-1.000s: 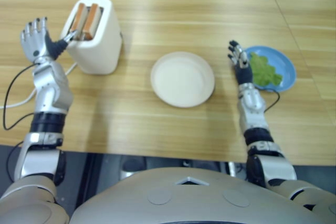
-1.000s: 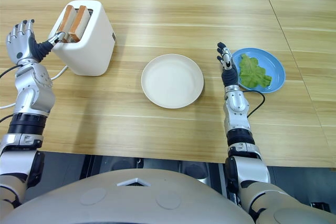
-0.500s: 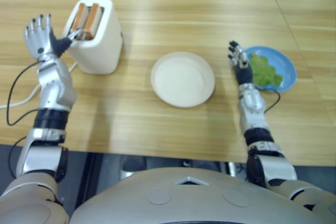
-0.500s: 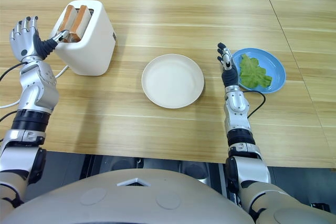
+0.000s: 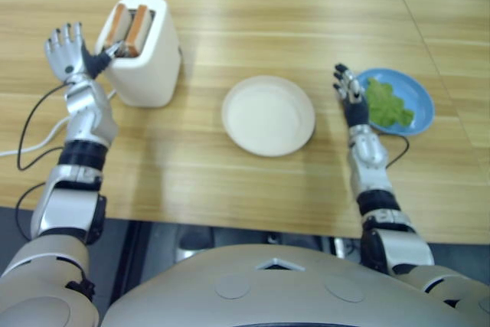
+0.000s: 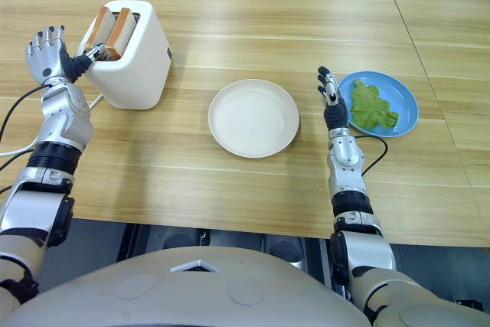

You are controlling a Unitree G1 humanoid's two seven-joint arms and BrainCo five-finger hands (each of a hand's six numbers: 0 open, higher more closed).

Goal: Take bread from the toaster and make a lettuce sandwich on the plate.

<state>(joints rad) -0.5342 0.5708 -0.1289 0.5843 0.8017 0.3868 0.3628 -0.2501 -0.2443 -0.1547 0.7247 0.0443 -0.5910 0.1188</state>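
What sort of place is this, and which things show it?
Probably a mock kitchen: a white two-slot toaster holding bread slices, a round cream plate, and green lettuce on a blue plate, on a wooden table.

I see a light wooden table [image 6: 253, 5] stretching beneath and well beyond the left hand [image 6: 47, 55] and the right hand [image 6: 329, 93], its grain running crosswise from one to the other. A seam [image 6: 400, 14] between boards slants away beyond and to the right of the right hand. A pale sheen of light lies on the wood beyond both hands. Nearer than the hands, past the table's near edge, I see dark floor [image 6: 436, 266].
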